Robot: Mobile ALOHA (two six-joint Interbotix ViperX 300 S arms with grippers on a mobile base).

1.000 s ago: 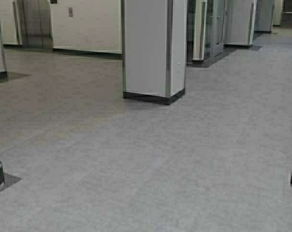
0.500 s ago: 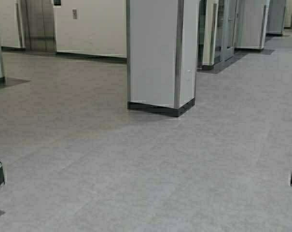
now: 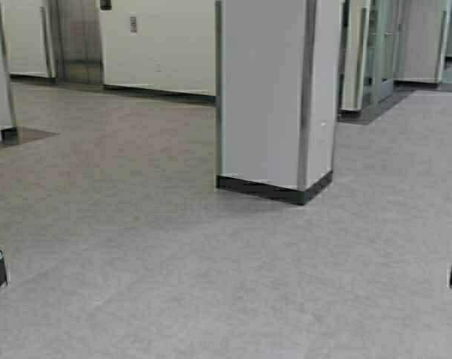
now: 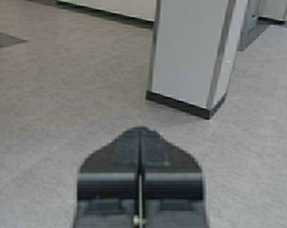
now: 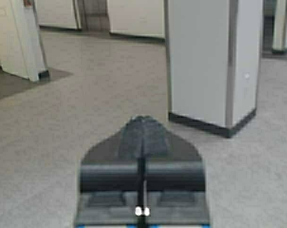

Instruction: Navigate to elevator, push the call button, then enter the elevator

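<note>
Elevator doors [image 3: 78,41] sit far off at eleven o'clock with the call button [image 3: 133,24] just beside them, and the pillar [image 3: 274,97] looms nearer as the robot rolls forward, left gripper [image 4: 140,142] and right gripper [image 5: 142,133] both pressed together.

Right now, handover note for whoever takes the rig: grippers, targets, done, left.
Left gripper: shut, empty, parked low over the floor.
Right gripper: shut, empty, parked the same way.
Elevator: far ahead on the left, doors closed.
Call button: on the white wall just right of the doors, untouched.
Square pillar: ahead, slightly right of centre, closest obstacle; open floor to its left leads toward the doors.
Done: part of the approach only.
Left: drive left of the pillar to the wall, press the button, enter when the doors open.
</note>
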